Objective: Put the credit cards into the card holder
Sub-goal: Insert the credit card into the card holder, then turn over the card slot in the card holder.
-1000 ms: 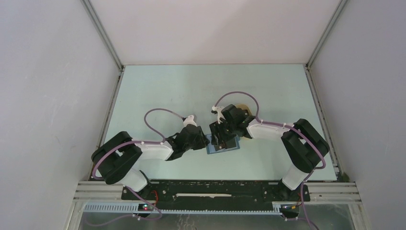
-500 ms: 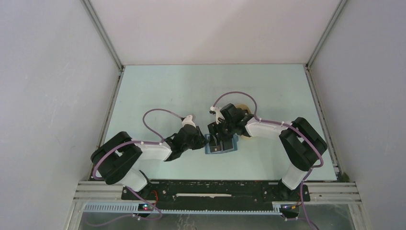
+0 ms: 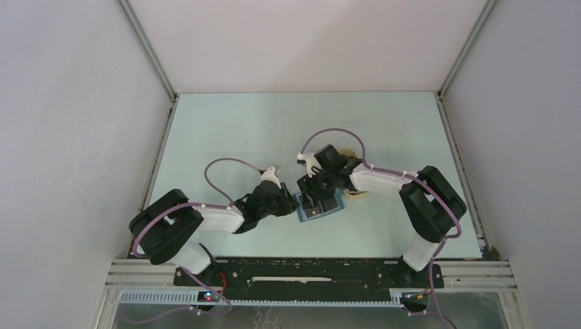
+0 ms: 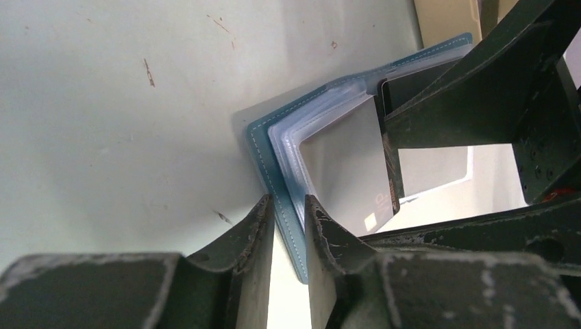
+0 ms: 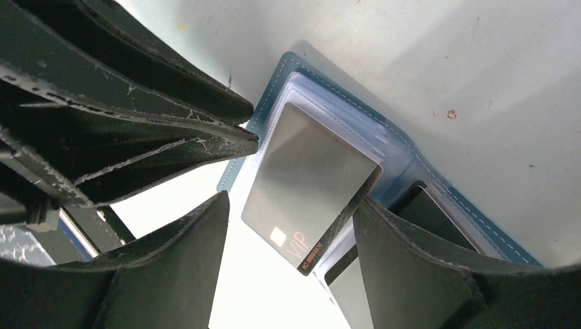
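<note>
The teal-blue card holder (image 3: 320, 209) lies open on the table between both arms. My left gripper (image 3: 293, 205) is shut on the edge of its teal cover (image 4: 264, 147), as the left wrist view (image 4: 289, 202) shows. A grey credit card (image 5: 308, 181) marked VIP sits partly in a clear pocket and sticks out. My right gripper (image 5: 291, 205) hovers over it with the jaws wide apart, the card between the fingers; the left finger is clear of it. A dark card (image 5: 428, 205) sits in a neighbouring pocket. The grey card also shows in the left wrist view (image 4: 342, 175).
A beige oval tray (image 3: 357, 195) lies just behind and right of the wallet, mostly hidden under the right arm; its edge shows in the left wrist view (image 4: 445, 20). The two grippers are very close together over the wallet.
Both grippers and the wallet have barely moved. The left gripper keeps its hold on the wallet's edge.
</note>
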{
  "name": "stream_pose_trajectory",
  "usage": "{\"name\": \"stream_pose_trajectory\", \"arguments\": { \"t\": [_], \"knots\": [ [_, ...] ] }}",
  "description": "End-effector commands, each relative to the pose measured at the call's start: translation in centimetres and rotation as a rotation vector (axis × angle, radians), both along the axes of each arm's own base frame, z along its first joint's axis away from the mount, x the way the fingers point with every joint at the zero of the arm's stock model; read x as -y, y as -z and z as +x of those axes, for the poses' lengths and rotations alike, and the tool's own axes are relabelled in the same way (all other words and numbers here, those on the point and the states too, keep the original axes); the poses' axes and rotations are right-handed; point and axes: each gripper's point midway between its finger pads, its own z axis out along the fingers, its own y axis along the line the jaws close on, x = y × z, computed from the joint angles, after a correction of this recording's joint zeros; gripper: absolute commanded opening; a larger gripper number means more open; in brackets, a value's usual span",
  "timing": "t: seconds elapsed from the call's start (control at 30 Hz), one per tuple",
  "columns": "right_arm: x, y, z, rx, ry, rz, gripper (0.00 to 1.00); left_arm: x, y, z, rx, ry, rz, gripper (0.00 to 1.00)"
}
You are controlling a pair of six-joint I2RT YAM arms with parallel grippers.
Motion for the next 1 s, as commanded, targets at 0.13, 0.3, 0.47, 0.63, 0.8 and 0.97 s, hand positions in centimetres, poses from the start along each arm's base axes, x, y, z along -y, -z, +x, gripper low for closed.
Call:
{"name": "stream_pose_trajectory", "arguments": {
  "t": [0.13, 0.3, 0.47, 0.63, 0.8, 0.97],
  "knots": [
    [0.4, -2.5, 0.2, 0.034, -0.223, 0.051, 0.75, 1.3, -2.9, -0.2, 0.094, 0.068, -0.116, 0.27],
    [0.9, -2.2, -0.2, -0.001, -0.290, 0.039, 0.76, 1.6, -4.4, -0.7, 0.142, 0.110, -0.168, 0.28],
    [1.6, -2.2, 0.4, 0.036, -0.327, -0.015, 0.76, 1.5, -5.2, -1.1, 0.172, 0.130, -0.185, 0.28],
    [2.1, -4.6, 0.7, 0.156, -0.405, -0.017, 0.67, 1.4, -6.4, -1.9, 0.221, 0.164, -0.232, 0.29],
    [2.6, -5.8, 1.5, 0.203, -0.376, -0.018, 0.30, 1.1, -8.1, -2.2, 0.299, 0.181, -0.264, 0.30],
    [3.1, -3.0, 2.7, 0.120, -0.275, -0.063, 0.00, 0.6, -9.2, -1.7, 0.365, 0.155, -0.272, 0.30]
  ]
}}
